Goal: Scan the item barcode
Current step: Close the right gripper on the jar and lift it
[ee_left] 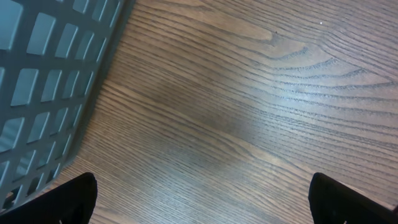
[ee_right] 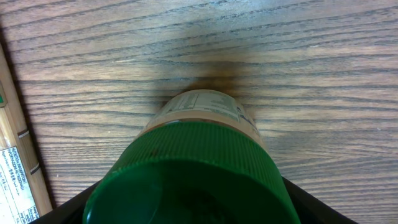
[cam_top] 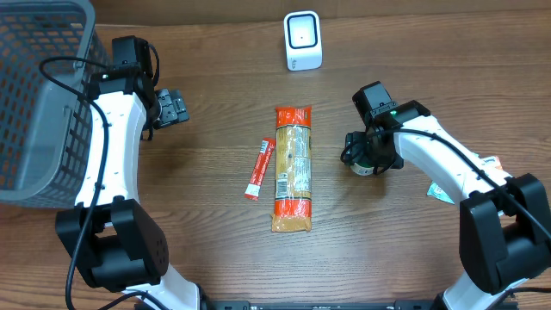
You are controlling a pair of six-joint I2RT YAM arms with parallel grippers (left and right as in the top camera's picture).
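Note:
A jar with a green ribbed cap [ee_right: 199, 168] and a pale printed label stands upright on the wooden table [cam_top: 215, 250]. In the overhead view the jar [cam_top: 365, 164] is mostly hidden under my right gripper [cam_top: 367, 153]. My right gripper [ee_right: 198, 208] straddles the cap, a dark finger [ee_right: 311, 205] close at each side; the cap hides whether they touch it. My left gripper [cam_top: 175, 108] hovers open and empty beside the basket, its fingertips [ee_left: 74, 199] far apart over bare wood. The white scanner [cam_top: 303, 40] stands at the back centre.
A long orange pasta package [cam_top: 293, 168] and a red sachet [cam_top: 260, 169] lie mid-table; the package edge [ee_right: 15, 168] shows left of the jar. A grey mesh basket [cam_top: 43, 95] fills the far left. Small packets [cam_top: 491, 162] lie under the right arm.

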